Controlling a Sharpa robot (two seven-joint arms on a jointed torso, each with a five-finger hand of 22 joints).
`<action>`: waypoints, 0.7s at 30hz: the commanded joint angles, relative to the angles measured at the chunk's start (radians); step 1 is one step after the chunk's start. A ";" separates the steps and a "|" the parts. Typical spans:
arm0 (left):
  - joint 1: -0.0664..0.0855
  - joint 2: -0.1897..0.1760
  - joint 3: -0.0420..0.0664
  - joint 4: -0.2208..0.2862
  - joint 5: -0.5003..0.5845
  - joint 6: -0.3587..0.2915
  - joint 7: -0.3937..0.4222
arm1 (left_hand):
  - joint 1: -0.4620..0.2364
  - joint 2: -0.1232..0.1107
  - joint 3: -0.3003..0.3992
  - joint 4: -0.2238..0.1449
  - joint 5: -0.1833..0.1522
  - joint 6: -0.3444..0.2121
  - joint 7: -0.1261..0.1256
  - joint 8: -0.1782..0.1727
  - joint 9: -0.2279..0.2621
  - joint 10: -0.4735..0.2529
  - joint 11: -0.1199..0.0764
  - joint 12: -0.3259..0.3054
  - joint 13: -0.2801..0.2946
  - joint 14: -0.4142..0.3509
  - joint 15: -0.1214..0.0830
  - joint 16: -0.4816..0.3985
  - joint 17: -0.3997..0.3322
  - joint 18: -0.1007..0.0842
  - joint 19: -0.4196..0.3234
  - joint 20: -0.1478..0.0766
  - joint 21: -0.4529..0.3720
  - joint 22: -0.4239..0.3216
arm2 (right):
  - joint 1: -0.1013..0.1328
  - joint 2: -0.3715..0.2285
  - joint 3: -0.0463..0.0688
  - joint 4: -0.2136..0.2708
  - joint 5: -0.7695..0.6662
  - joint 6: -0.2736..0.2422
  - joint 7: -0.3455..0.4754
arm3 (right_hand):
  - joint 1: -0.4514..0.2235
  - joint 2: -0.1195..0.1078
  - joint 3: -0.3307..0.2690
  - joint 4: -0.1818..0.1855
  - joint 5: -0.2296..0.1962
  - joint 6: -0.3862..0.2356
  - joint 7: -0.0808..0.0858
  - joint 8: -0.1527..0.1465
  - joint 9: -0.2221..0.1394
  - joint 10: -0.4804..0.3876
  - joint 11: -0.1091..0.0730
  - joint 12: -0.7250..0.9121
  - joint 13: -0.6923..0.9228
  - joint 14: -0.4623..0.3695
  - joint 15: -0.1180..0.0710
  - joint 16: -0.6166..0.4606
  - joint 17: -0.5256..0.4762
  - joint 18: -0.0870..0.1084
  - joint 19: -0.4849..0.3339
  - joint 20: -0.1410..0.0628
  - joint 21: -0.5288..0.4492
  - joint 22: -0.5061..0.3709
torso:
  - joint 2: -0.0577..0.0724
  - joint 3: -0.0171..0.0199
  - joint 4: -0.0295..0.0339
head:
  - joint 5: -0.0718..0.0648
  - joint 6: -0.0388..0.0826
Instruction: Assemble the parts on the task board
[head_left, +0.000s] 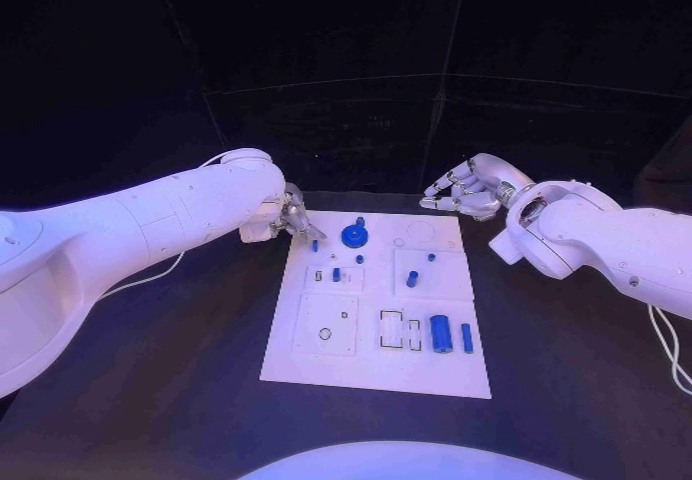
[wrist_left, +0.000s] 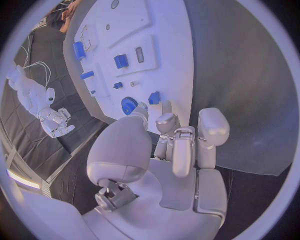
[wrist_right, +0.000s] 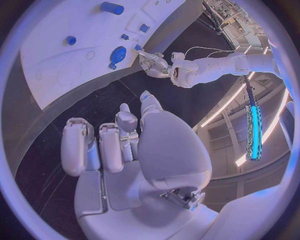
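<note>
Small blue parts (head_left: 441, 334) on white board (head_left: 375, 375): probably light, stiff, slippery; pinch by sides; left robot hand (head_left: 289, 220) grip unclear, right robot hand (head_left: 469, 190) closed, empty.

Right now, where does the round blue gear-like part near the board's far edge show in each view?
Head view: blue gear at the task board's far end, beside the left hand.
Left wrist view: gear just beyond the fingertips.
Right wrist view: gear near the board edge.
Shared landmark: the left hand.

No legible text or signs
</note>
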 joint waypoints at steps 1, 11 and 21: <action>0.000 0.005 0.000 -0.006 -0.006 0.002 0.016 | 0.010 0.001 0.000 -0.008 -0.003 0.006 -0.001 -0.005 -0.001 0.008 -0.001 0.005 -0.001 0.101 -0.005 0.004 0.259 -0.002 0.006 -0.002 0.006 0.001 | 0.002 0.001 0.001 0.001 -0.002 0.004 0.008 | 0.001 0.011 -0.006 0.002 0.003 -0.004 0.000 0.006 -0.002 -0.008 0.000 -0.002 -0.001 0.055 -0.005 -0.006 0.009 0.017 -0.007 -0.002 -0.005 -0.002 | -0.001 0.0002 0.0015 | -0.002 -0.003; -0.006 0.020 0.001 -0.024 -0.006 0.000 0.020 | 0.024 0.006 0.000 -0.015 -0.003 0.009 -0.002 -0.004 -0.002 0.007 -0.001 0.005 -0.002 0.101 -0.005 0.005 0.261 -0.003 0.007 -0.002 0.008 0.004 | 0.002 0.003 0.001 0.000 -0.002 0.001 0.007 | 0.003 0.013 -0.007 0.001 0.006 -0.005 0.000 0.006 -0.002 -0.009 0.001 -0.004 -0.003 0.055 -0.005 -0.007 0.008 0.017 -0.008 -0.003 -0.006 -0.003 | -0.001 0.0001 0.0013 | -0.001 -0.007; -0.008 0.028 0.001 -0.032 -0.006 0.006 0.021 | 0.045 0.020 0.002 -0.025 -0.003 0.011 -0.002 -0.003 -0.004 0.006 -0.001 0.004 -0.004 0.101 -0.005 0.004 0.260 -0.003 0.007 -0.002 0.008 0.005 | 0.002 0.006 0.001 0.000 -0.002 0.001 0.007 | 0.004 0.014 -0.008 0.001 0.008 -0.006 0.001 0.006 -0.002 -0.010 0.001 -0.005 -0.004 0.054 -0.005 -0.007 0.008 0.017 -0.008 -0.003 -0.006 -0.003 | -0.001 0.0005 0.0024 | -0.002 -0.010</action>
